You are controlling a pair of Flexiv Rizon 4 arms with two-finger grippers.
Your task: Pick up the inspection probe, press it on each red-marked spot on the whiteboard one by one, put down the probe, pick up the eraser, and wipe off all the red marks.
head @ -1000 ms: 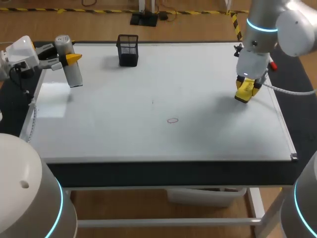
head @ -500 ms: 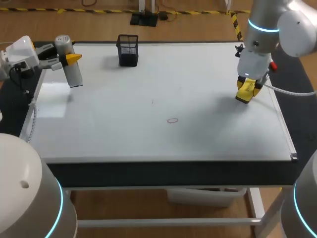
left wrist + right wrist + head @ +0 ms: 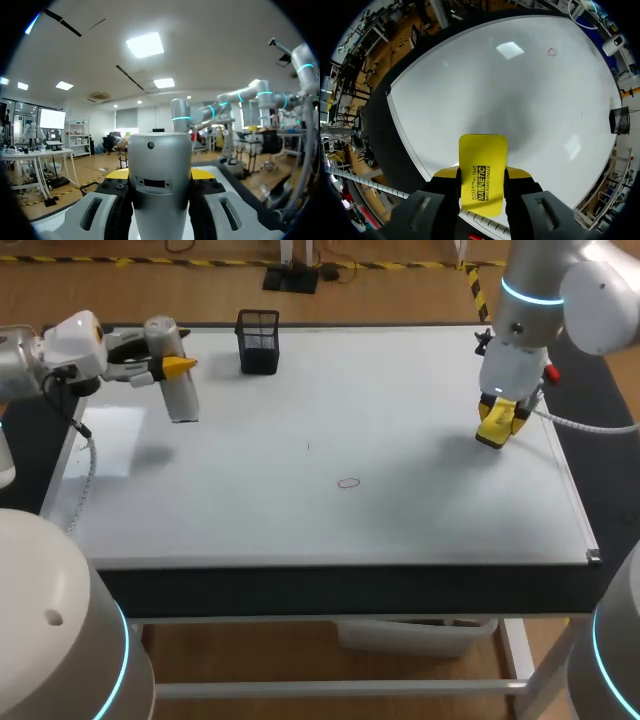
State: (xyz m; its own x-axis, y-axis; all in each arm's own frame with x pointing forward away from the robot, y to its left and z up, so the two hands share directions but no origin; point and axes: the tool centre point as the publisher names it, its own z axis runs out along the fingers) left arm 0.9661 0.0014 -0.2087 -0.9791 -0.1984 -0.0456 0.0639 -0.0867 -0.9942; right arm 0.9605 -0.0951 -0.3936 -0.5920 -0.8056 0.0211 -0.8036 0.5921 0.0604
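Within right claw's [image 3: 481,173] tight grip, yellow eraser [image 3: 482,150]

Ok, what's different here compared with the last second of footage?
The left gripper, shut on the silver cylindrical inspection probe, carried it rightward over the whiteboard, from its left edge toward the middle. Nothing was picked up or released. The right gripper kept holding the yellow rectangular eraser near the board's right side. The small red circle mark and the black mesh pen holder did not move.
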